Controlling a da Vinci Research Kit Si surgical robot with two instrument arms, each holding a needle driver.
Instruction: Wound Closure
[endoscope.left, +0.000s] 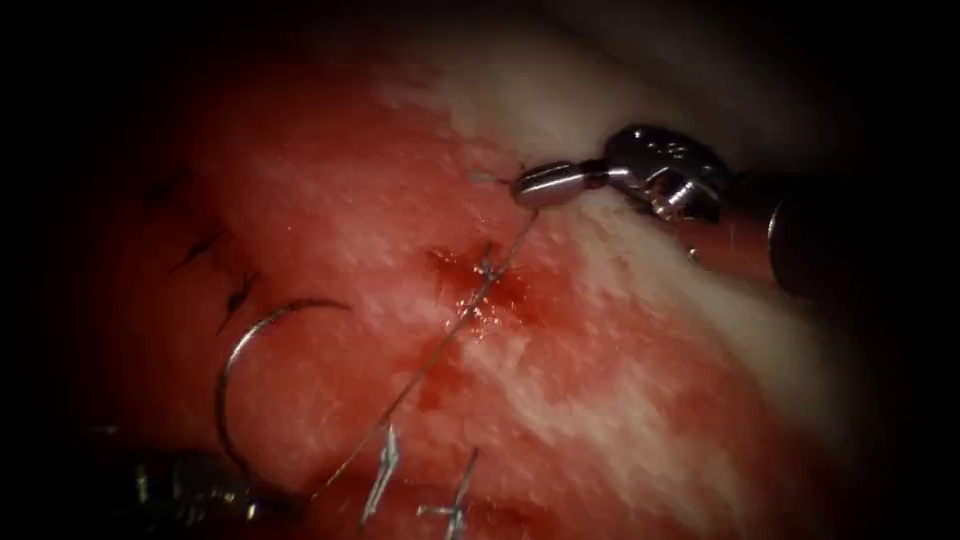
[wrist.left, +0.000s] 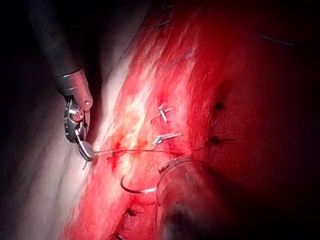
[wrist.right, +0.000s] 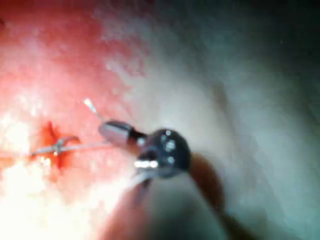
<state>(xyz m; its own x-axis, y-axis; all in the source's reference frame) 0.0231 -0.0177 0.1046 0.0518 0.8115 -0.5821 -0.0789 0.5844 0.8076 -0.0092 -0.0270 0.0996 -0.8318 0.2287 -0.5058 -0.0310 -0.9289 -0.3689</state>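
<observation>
The right tool (endoscope.left: 545, 185), at two o'clock, pinches the thread (endoscope.left: 440, 350) and holds it taut from the knot. At seven o'clock the left tool (endoscope.left: 190, 490) seems to grip the needle (endoscope.left: 240, 350) at its base, clear of the tissue (endoscope.left: 600, 400), left of the cut.

One tissue (endoscope.left: 620, 400) lies in view. Two tools are at it: the right tool (endoscope.left: 545, 185) on the far right and the left tool (endoscope.left: 190, 490) at the near left edge. There is one curved needle (endoscope.left: 235, 370) on the left, and one long thread (endoscope.left: 440, 345) runs slantwise across the middle through one knot (endoscope.left: 487, 268). Two pale cut ends of thread (endoscope.left: 383, 470) stand at the near edge. Three dark stitches (endoscope.left: 238, 295) sit in a row on the far left. One patch of red fluid (endoscope.left: 500, 295) surrounds the knot.
</observation>
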